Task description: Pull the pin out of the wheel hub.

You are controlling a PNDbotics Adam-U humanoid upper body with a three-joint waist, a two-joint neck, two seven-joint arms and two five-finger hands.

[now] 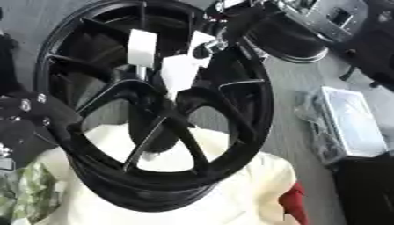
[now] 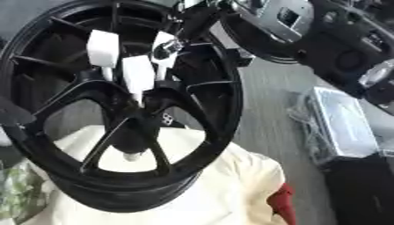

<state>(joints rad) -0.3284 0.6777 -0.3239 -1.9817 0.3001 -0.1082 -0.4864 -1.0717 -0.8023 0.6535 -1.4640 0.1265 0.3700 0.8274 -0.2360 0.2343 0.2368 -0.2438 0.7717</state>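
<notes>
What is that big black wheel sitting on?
The black wheel rests on a cream cloth, which shows through the spokes. A red patch peeks out at its edge. What the cloth covers is hidden.

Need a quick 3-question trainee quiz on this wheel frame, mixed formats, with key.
1. True or false: the wheel lies flat on bare floor.
2. The right hand comes in towards the spokes from: A) the upper right, B) the lower left, C) the bottom edge.
3. Fill in: the blocky pieces just above the hub are ____ in colour.

Key
1. False: it stands tilted, its lower rim on a cream cloth.
2. A.
3. White.
</notes>
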